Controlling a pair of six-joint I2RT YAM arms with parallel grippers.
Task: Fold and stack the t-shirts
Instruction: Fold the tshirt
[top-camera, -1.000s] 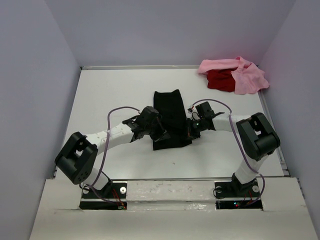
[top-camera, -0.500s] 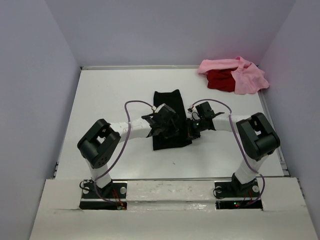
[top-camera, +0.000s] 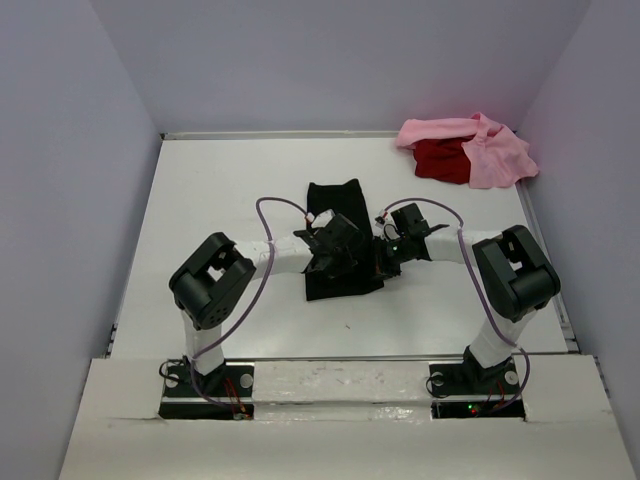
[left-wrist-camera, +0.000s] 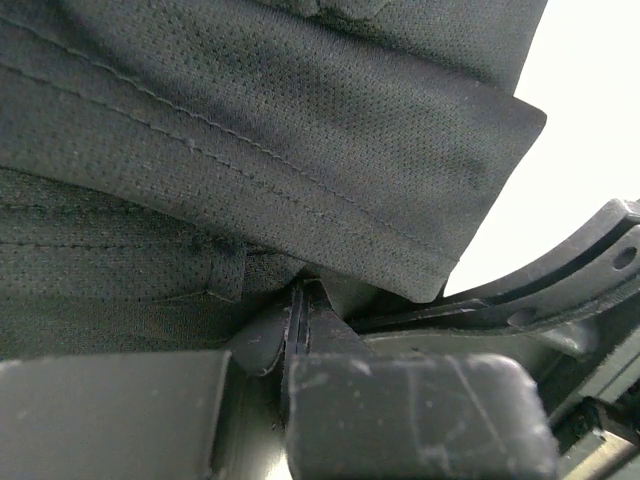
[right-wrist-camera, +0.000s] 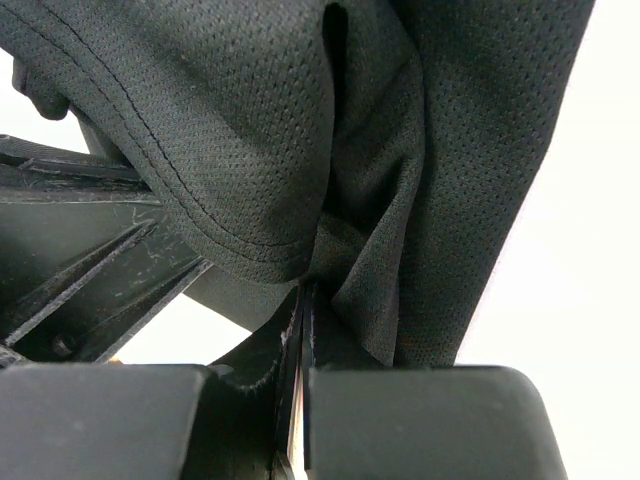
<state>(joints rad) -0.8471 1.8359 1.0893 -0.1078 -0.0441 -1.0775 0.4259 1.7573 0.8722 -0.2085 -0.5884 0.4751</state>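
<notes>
**A:** Where is the black t-shirt (top-camera: 333, 203) lying?

**B:** It is lying in the centre of the overhead view, on the white worktop (top-camera: 220, 200). It is folded into a narrow strip running up and down the frame.

**A:** And what are the 2 arms doing?

**B:** Both are reaching in toward the lower half of that strip. The left pincer (top-camera: 340, 258) is sitting over the cloth just below the middle of the frame. The right pincer (top-camera: 382, 264) is meeting the strip at its lower right edge.

**A:** Are they gripping anything?

**B:** Yes, both. In the left wrist view the 2 fingers are pressing together with no gap, nipping a tuck of black mesh cloth at their tips. A hemmed edge with 2 rows of stitching is draping across the upper part of that frame. In the right wrist view the fingers are also clamping tight, and bunched black cloth is hanging in folds right above the tips.

**A:** Where are the other shirts sitting?

**B:** The pink t-shirt (top-camera: 497, 155) and the red t-shirt (top-camera: 440, 162) are lying crumpled in the upper right corner of the overhead view. The pink one is draping over and around the red one, touching it. Both are lying well apart from the black strip and the 2 pincers.
</notes>
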